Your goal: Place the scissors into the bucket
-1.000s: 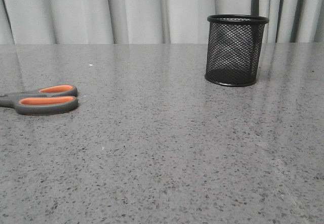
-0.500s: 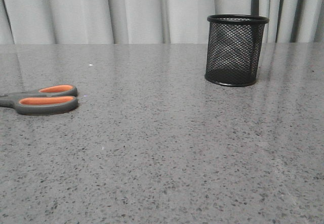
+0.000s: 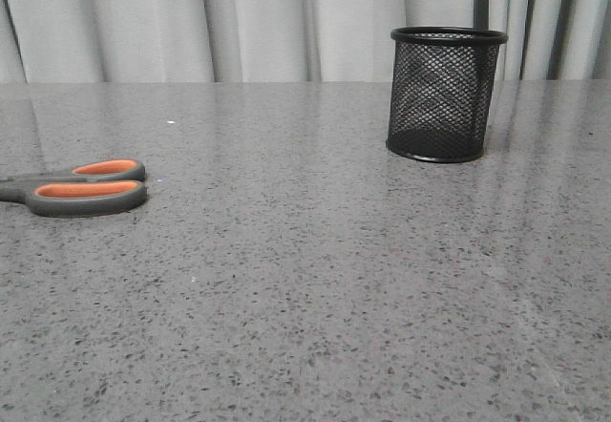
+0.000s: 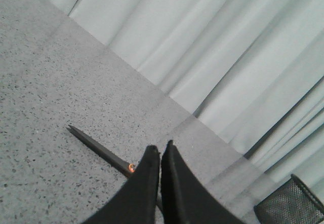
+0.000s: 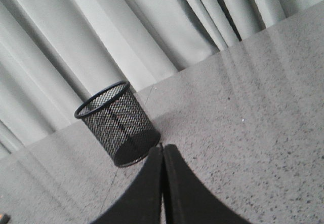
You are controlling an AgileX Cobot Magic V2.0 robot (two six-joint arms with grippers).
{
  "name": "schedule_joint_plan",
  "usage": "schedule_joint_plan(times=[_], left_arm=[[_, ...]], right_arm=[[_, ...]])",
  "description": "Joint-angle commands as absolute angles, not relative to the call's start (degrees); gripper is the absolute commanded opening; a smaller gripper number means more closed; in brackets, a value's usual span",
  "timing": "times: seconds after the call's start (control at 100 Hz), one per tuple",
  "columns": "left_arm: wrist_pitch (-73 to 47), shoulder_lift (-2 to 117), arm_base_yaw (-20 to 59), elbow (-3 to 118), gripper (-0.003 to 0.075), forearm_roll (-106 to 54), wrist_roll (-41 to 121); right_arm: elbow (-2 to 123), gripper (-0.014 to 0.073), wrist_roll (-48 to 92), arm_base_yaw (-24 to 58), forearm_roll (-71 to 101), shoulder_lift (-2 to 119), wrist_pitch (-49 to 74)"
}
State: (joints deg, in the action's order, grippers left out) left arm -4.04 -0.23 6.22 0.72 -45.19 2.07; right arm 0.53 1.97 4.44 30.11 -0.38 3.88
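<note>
The scissors (image 3: pixel 81 185), dark grey handles lined orange, lie flat at the table's left edge in the front view, blades cut off by the frame. Their closed blades (image 4: pixel 98 150) show in the left wrist view, just beyond my left gripper (image 4: pixel 160 147), which is shut and empty. The bucket (image 3: pixel 444 94), a black wire-mesh cup, stands upright at the far right. It also shows in the right wrist view (image 5: pixel 118 123), a short way beyond my right gripper (image 5: pixel 162 148), which is shut and empty. Neither gripper shows in the front view.
The grey speckled table (image 3: pixel 315 279) runs back to a pale pleated curtain (image 3: pixel 258 21). The bucket's edge also shows in the left wrist view (image 4: pixel 293 206).
</note>
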Motion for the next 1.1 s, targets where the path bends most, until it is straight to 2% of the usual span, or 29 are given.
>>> schedule_joint_plan(times=[0.0,0.1,0.21,0.36,0.55,0.73,0.99,1.06,1.09], left_arm=[[-0.5,-1.5,6.0,4.8,-0.0021,-46.0,1.8],[-3.4,-0.6,6.0,10.0,-0.0021,-42.6,1.8],[-12.7,4.0,6.0,17.8,-0.0021,-35.2,1.8],[-26.8,15.0,6.0,29.7,-0.0021,-25.1,5.2],[-43.1,27.4,6.0,43.4,-0.0021,-24.5,15.4],[-45.5,33.1,6.0,47.9,-0.0021,-24.5,15.4],[-46.2,36.2,6.0,48.8,-0.0018,-25.7,18.1],[-46.8,36.9,6.0,49.2,0.0013,-27.1,20.0],[-46.9,37.4,6.0,49.2,0.0050,-27.9,20.5]], right_arm=[[5.4,-0.0042,2.1,4.1,30.1,-1.8,4.5],[9.9,-0.0043,2.1,4.1,30.0,0.4,10.9],[16.2,-0.0043,2.1,4.1,29.5,6.2,17.9],[25.5,-0.0043,2.1,4.1,28.4,19.3,30.9],[37.5,-0.0045,2.1,4.1,24.4,34.5,45.7],[42.8,-0.0045,4.3,4.1,24.5,41.1,47.2],[44.6,-0.0043,8.5,4.1,24.7,42.8,48.7],[45.0,-0.0042,9.4,4.1,24.7,42.8,48.8],[45.1,-0.0041,10.1,4.1,25.0,42.8,48.8]])
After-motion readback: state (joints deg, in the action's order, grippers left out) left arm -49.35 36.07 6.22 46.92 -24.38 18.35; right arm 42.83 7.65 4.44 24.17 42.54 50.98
